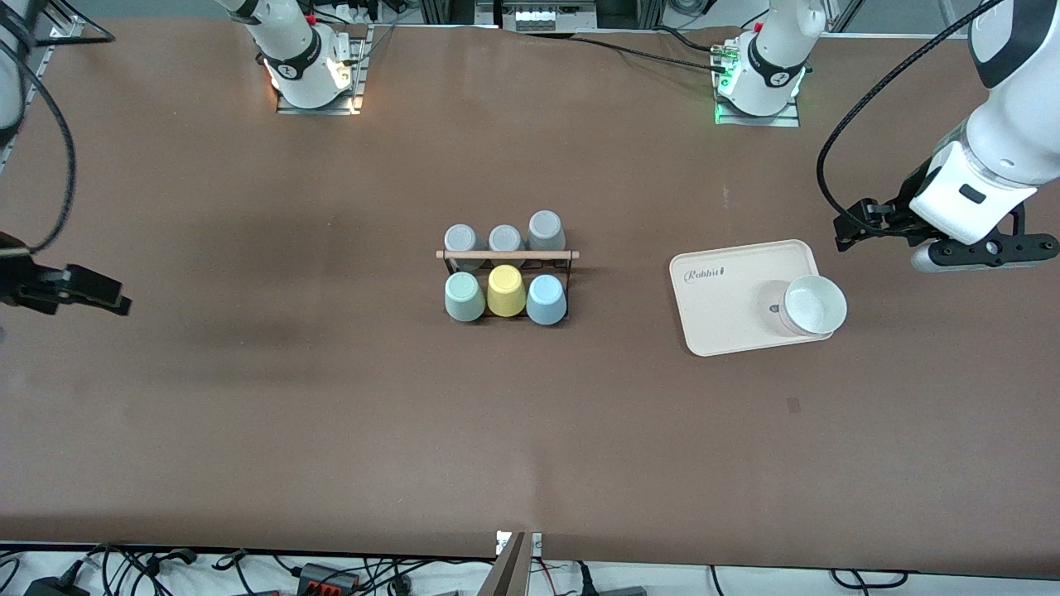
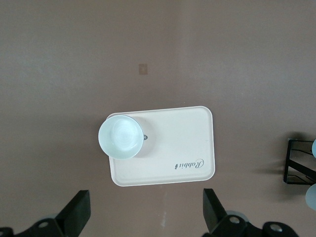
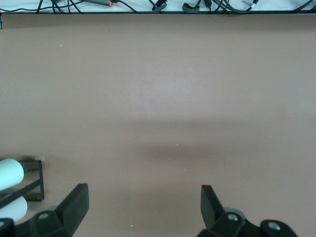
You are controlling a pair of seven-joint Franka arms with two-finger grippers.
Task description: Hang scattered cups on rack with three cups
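The rack [image 1: 507, 255], black wire with a wooden rod on top, stands mid-table. A sage green cup [image 1: 464, 297], a yellow one [image 1: 506, 290] and a pale blue cup [image 1: 546, 300] sit on its side nearer the front camera. Three grey cups [image 1: 505, 239] sit on its farther side. My left gripper [image 1: 985, 248] [image 2: 145, 217] hangs open and empty over the table by the tray, at the left arm's end. My right gripper [image 1: 91, 291] [image 3: 143, 212] hangs open and empty over bare table at the right arm's end. A corner of the rack [image 2: 296, 163] [image 3: 29, 182] shows in both wrist views.
A cream tray [image 1: 720, 306] [image 2: 173, 143] marked "Rabbit" lies between the rack and the left arm's end. A white cup [image 1: 816, 304] [image 2: 118, 137] stands on it, mouth up. Cables run along the table edge nearest the front camera [image 3: 158, 6].
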